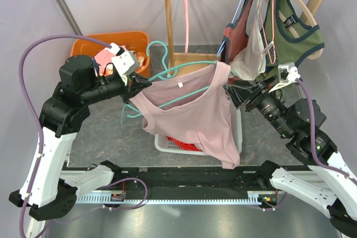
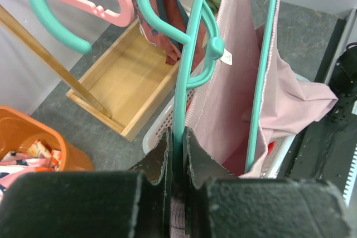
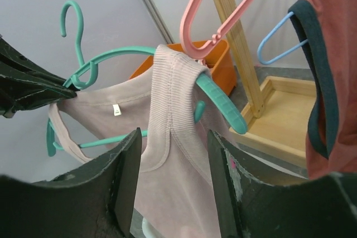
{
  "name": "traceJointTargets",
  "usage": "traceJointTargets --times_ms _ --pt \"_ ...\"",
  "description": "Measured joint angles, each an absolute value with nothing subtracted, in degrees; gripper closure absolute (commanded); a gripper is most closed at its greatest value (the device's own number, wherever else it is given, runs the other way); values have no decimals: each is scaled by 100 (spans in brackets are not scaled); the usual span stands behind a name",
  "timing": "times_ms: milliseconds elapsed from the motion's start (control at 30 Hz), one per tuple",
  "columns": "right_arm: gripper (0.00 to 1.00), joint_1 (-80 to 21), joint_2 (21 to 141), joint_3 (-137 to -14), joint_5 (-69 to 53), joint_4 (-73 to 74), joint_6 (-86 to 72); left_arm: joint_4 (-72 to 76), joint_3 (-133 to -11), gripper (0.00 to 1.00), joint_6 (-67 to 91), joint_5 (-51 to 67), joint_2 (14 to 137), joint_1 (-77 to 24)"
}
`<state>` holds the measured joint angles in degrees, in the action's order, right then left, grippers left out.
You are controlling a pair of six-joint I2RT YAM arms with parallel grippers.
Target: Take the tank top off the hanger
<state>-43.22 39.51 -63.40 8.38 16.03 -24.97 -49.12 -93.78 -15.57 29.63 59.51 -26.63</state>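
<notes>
Pink tank top (image 1: 195,115) draped on teal hanger (image 2: 181,98), mid-air above white basket (image 1: 237,132). Left end effector (image 2: 177,137) clamped tight on the hanger. Right end effector (image 3: 174,137) parted, straddling a shoulder strap without visibly pinching it.

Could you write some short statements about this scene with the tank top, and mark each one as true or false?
1. The left gripper is shut on the teal hanger. True.
2. The pink tank top is already off the hanger. False: a strap still lies over the hanger's arm.
3. The right gripper is open, with that strap between its fingers. True.
4. The basket under the tank top is orange. False: it is white; the orange bin stands apart at the left.
</notes>
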Motion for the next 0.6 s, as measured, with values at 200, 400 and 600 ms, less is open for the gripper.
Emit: traceJointTargets --times_ms 200,400,600 --pt "47 -4322 4097 -6222 626 1315 -2681 -4910 -9378 98 -1691 2849 5946 -2665" --pt "39 -4322 4086 -5876 565 1273 -2790 -4908 -9378 98 -1747 2849 5946 -2663" --pt "60 -4322 4075 -5721 506 1245 -2788 -4908 -9380 98 -1752 2858 5946 -2665"
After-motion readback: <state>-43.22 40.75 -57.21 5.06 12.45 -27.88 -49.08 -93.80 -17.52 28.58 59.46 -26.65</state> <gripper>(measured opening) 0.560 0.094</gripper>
